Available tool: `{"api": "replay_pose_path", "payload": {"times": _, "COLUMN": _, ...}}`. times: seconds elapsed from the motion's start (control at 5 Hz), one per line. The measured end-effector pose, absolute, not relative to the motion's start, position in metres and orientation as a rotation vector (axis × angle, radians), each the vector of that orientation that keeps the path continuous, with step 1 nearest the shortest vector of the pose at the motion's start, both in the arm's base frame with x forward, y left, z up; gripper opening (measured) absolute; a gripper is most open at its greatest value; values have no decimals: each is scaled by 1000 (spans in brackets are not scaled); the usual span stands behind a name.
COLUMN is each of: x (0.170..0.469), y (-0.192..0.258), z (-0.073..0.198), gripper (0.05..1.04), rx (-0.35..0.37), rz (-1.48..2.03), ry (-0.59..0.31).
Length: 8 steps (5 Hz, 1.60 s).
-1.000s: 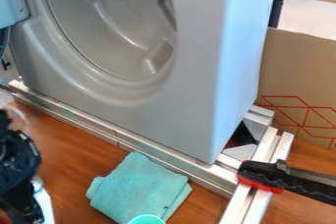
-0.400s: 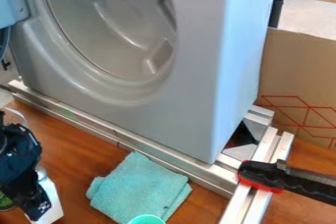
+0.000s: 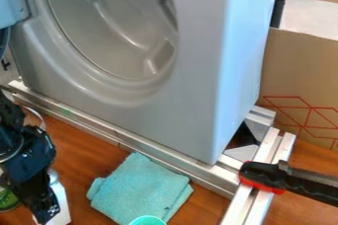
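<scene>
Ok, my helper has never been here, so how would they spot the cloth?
Find the big grey cabinet with the round opening, then the metal rail along its bottom. In front of that rail, on brown wood, lies the turquoise cloth, folded roughly square. It is flat and fuzzy, unlike the round cup of similar colour at its near edge.
</scene>
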<state>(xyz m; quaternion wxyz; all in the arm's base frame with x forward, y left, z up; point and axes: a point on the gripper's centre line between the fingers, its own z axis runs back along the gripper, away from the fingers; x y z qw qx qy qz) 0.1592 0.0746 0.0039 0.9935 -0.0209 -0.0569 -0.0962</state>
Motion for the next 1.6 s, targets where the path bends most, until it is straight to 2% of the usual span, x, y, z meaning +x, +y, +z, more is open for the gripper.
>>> {"api": "replay_pose_path", "payload": {"times": 0.4, "x": 162, "y": 79, "z": 2, "gripper": 661, "rx": -17, "rz": -186, "ry": -90}}
{"api": "replay_pose_path", "payload": {"times": 0.6, "x": 164, "y": 79, "z": 2, "gripper": 711, "rx": -21, "rz": -169, "ry": -102}}
{"api": "replay_pose_path", "payload": {"times": 0.8, "x": 164, "y": 77, "z": 2, "gripper": 982, "rx": -36, "rz": -164, "ry": -105}}
{"api": "replay_pose_path", "payload": {"times": 1.2, "x": 160, "y": 78, "z": 9, "gripper": 1002, "rx": -30, "rz": -122, "ry": -84}}
{"api": "replay_pose_path", "payload": {"times": 1.4, "x": 163, "y": 83, "z": 50, "gripper": 1001, "rx": 36, "rz": -83, "ry": -141}}
{"api": "replay_pose_path", "payload": {"times": 1.6, "x": 166, "y": 80, "z": 92, "gripper": 1001, "rx": 99, "rz": -74, "ry": -160}}
